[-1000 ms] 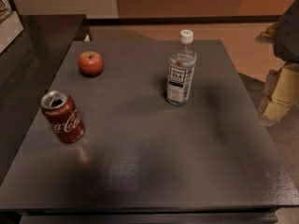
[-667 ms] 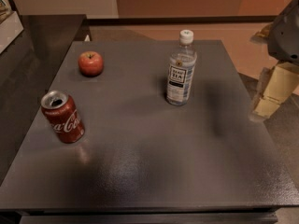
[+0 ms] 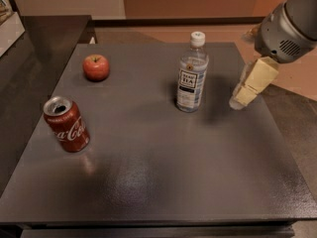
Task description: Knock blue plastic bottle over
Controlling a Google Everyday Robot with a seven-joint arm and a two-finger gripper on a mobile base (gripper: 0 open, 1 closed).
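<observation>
Cream-coloured, the gripper hung at the right side of the scene, slanting down and to the left from a grey arm that entered from the far right corner. Its tip was over the right part of the dark grey table, well above the surface. Whether it was spread wide, narrowed or closed could not be told from this angle; it held nothing.

To its left stood the blue plastic bottle, upright on the far half of the table, a little right of the middle. A white cap sat on top, and a white and dark label wrapped its body. The bottle and the gripper were near each other but apart, with a strip of bare tabletop between them.

A red apple sat on the far left part of the table, well apart from the bottle. A red soda can stood nearer, at the left edge, its top opened.
</observation>
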